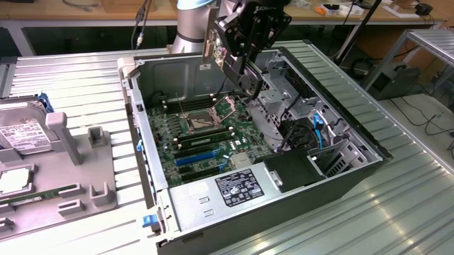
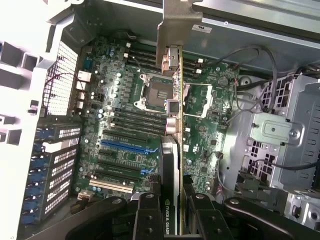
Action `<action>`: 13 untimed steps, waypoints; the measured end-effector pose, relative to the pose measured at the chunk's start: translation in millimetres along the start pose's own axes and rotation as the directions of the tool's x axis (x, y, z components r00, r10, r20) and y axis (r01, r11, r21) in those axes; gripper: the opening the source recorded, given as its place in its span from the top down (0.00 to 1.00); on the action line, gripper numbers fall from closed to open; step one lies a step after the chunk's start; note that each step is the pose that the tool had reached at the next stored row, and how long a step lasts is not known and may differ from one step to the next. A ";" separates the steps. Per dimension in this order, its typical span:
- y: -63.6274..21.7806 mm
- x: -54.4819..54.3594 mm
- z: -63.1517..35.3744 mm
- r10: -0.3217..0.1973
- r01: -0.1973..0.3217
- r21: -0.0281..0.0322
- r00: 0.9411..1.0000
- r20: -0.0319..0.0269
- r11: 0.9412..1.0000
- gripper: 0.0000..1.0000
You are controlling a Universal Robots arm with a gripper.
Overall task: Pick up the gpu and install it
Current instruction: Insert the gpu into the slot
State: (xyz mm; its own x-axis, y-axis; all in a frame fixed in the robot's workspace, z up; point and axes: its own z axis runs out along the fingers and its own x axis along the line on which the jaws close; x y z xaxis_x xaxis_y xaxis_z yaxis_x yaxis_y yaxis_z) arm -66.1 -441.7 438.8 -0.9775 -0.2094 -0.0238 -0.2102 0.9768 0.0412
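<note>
The end effector (image 2: 172,210) is black, the gpu (image 2: 169,155) black-faced with white lettering and a silver bracket (image 2: 175,25), the motherboard (image 1: 206,130) green with blue and black slots (image 1: 195,158), the case (image 1: 206,204) grey with a black-and-white label (image 1: 240,187), and the bench (image 1: 404,207) ribbed silver-grey at the exterior view's lower right.

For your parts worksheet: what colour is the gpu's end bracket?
Plain silver-grey metal; the bracket shows best in the wrist view.
</note>
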 end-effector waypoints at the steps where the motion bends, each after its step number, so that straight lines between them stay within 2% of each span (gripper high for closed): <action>1: 0.0 0.0 0.0 -0.007 0.007 0.000 1.000 0.000 1.000 0.73; 13: 0.0 0.0 0.0 -0.024 0.024 -0.001 1.000 -0.001 1.000 0.73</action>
State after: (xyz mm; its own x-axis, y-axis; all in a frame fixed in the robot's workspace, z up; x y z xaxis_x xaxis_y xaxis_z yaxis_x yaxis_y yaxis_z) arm -66.1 -441.7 438.8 -0.9722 -0.2329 -0.0238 -0.2337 0.9714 0.0412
